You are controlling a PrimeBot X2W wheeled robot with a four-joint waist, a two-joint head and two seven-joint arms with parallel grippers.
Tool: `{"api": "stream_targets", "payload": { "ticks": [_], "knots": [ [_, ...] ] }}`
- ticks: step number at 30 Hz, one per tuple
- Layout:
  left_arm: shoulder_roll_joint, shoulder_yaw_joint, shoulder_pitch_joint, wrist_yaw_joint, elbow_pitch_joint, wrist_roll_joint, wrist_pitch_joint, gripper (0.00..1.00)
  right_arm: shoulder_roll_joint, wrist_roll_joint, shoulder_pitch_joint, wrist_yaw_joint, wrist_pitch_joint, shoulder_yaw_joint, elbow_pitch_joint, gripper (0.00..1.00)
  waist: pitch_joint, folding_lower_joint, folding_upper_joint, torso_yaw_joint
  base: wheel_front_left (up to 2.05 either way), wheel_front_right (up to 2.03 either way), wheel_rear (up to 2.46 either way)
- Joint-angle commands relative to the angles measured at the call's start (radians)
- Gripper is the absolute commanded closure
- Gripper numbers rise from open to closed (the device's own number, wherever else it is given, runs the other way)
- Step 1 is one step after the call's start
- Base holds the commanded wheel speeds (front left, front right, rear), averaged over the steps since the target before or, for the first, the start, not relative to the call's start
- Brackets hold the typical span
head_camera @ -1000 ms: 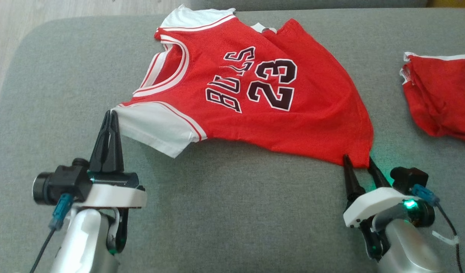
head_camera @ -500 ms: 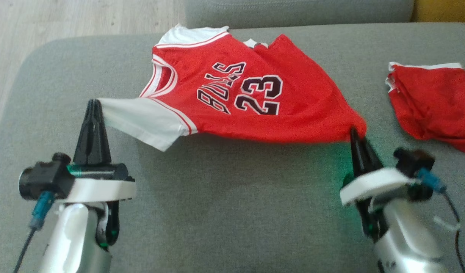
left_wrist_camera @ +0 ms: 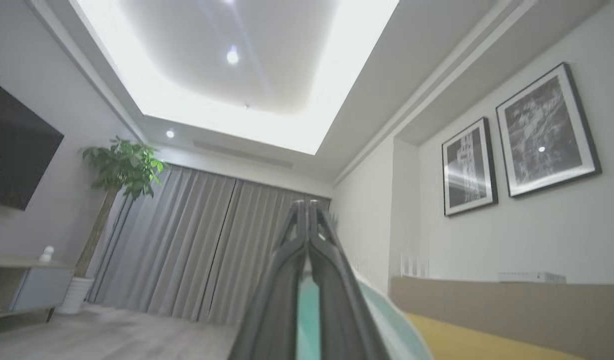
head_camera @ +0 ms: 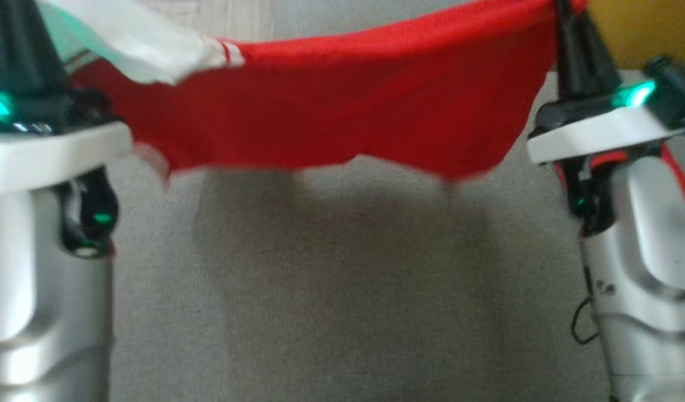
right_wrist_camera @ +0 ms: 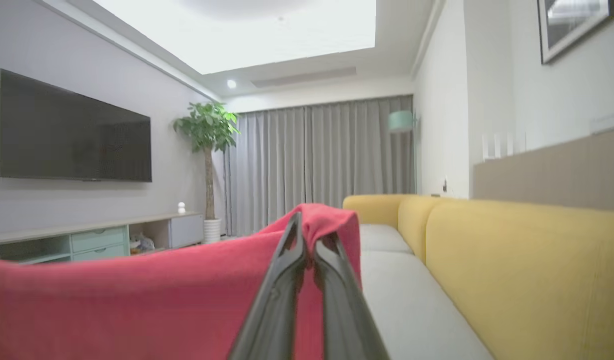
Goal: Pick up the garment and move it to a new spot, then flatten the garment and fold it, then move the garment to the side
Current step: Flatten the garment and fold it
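The garment [head_camera: 331, 111], a red jersey with white sleeves, hangs stretched in the air between my two raised grippers, above the grey cushion. My left gripper [head_camera: 13, 17] is at the upper left, shut on the white sleeve [head_camera: 135, 44]. In the left wrist view its fingers [left_wrist_camera: 307, 220] are pressed together, with pale cloth [left_wrist_camera: 307, 310] low between them. My right gripper [head_camera: 565, 17] is at the upper right, shut on the red hem. The right wrist view shows that gripper [right_wrist_camera: 307, 225] pinching a fold of the garment [right_wrist_camera: 136, 300]. The jersey's printed front is hidden.
The grey sofa cushion [head_camera: 342, 290] lies below the hanging cloth, with its shadow on it. A yellow sofa back [head_camera: 627, 28] stands at the far right and also runs along the right wrist view [right_wrist_camera: 512, 260]. Wooden floor [head_camera: 236, 17] lies beyond the cushion.
My right gripper closed on the red hem. Both arms then rose, lifting the jersey off the cushion so it hangs between them. The head view has shifted as well.
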Motion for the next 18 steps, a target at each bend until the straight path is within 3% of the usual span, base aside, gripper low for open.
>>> {"api": "stream_targets", "payload": {
  "ticks": [1,12,15,18],
  "knots": [
    [0.044,0.040,-0.060,0.001,-0.049,-0.004,0.008,1.00,-0.003,-0.008,-0.045,-0.001,0.008,0.020,-0.049,1.00,-0.007,0.0000,0.0000,-0.003,0.00,0.00,0.00],
    [0.123,0.125,-0.119,0.069,-0.381,-0.016,0.158,1.00,-0.056,-0.011,0.026,-0.001,0.195,0.013,-0.436,1.00,0.045,0.0000,0.0000,-0.029,0.00,0.00,0.00],
    [0.151,0.139,-0.131,0.065,-0.379,-0.028,0.198,1.00,-0.056,-0.020,0.036,-0.001,0.246,-0.007,-0.502,1.00,0.100,0.0000,0.0000,-0.028,0.00,0.00,0.00],
    [0.203,0.135,-0.199,0.026,-0.242,-0.036,0.218,1.00,-0.098,-0.050,-0.047,-0.001,0.276,0.011,-0.458,1.00,0.198,0.0000,0.0000,-0.033,0.00,0.00,0.00]
  ]
}}
